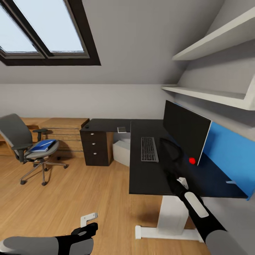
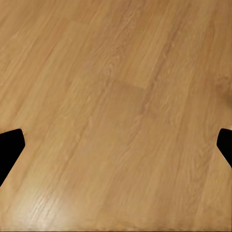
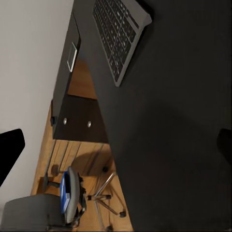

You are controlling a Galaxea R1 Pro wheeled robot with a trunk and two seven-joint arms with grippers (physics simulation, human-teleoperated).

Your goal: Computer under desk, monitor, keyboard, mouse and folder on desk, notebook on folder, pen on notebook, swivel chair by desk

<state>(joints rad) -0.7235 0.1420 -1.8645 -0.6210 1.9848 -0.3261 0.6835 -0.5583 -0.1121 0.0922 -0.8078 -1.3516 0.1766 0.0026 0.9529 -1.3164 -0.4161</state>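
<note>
Head view, left to right: the swivel chair (image 1: 22,146) stands on the plank floor (image 1: 81,191), well apart from the desk (image 1: 148,173), with the folder (image 1: 43,145) lying on its seat. The left gripper (image 2: 116,145) hangs over bare floor, its fingers spread wide and holding nothing. The keyboard (image 1: 149,149) lies near the desk's front edge, just beside the monitor (image 1: 185,130) along the back edge. The right gripper (image 3: 116,145) hovers above the desktop, jaws wide apart and empty.
</note>
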